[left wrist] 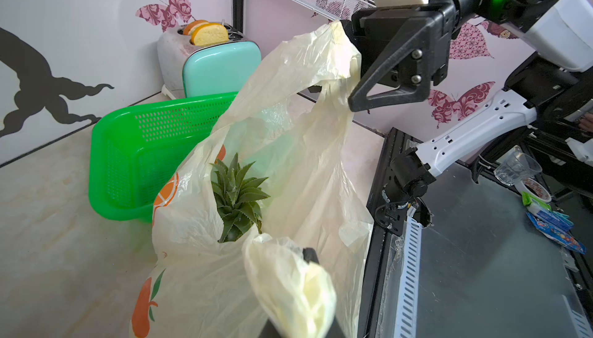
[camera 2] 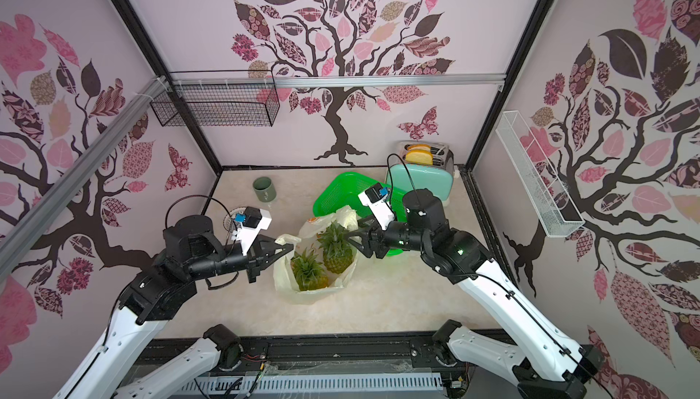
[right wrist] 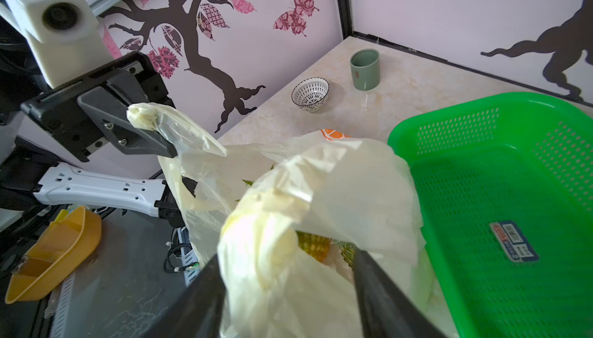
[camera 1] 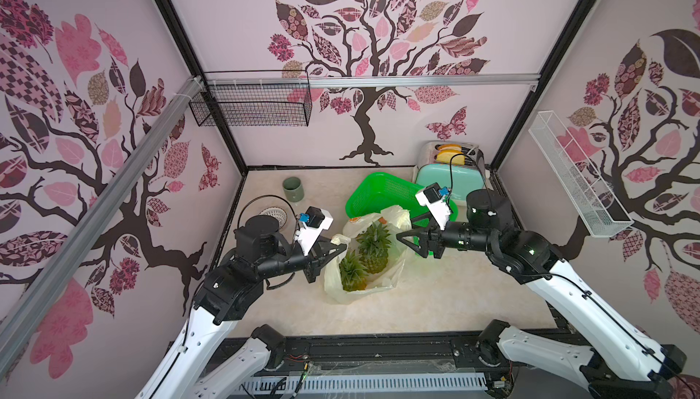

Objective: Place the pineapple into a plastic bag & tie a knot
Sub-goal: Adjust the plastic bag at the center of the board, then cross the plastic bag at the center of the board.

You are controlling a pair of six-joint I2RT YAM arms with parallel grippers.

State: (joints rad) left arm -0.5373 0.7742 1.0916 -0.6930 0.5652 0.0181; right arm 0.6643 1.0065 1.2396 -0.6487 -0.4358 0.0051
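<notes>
Pale-yellow film bag (camera 1: pixel 335 283) (camera 2: pixel 282 277) stands mid-table (camera 1: pixel 435 302), mouth up and open, just in front of green basket (camera 1: pixel 378 190), far side against its rim. Mouth is stretched left-right between the two grippers, so the opening's long axis runs across the table. 2 straps (left wrist: pixel 333 50), one per side, well apart, untied, no knot made yet. Left gripper (camera 1: pixel 342 243) (right wrist: pixel 162 142) clenched on the left strap, film bunched at its tips. Right gripper (camera 1: pixel 399 236) (left wrist: pixel 350 97) sits at the right strap; right wrist view shows its fingers (right wrist: pixel 375 288) spread wide with strap film loose between them, so released, not pinching. 2 pineapples (camera 1: pixel 373 255) (camera 1: pixel 353 279) inside bag, side by side, roughly upright, long axis near vertical, leafy crowns pointing up at the mouth, both seen in both top views. Left wrist view shows one crown (left wrist: pixel 237 188) only, rest hidden by film. Orange-fruit prints (left wrist: pixel 144 304) on bag outside. 1 basket, a sticker label (right wrist: pixel 513 246) on its floor. 1 mint toaster (camera 1: pixel 447 183) behind basket at far right, 2 bread slices (camera 1: pixel 452 152) in its slots. 1 grey-green cup (camera 1: pixel 293 188) upright far left, contents can't tell. 1 patterned bowl (right wrist: pixel 310 94) near cup, partly hidden by left arm in top views
</notes>
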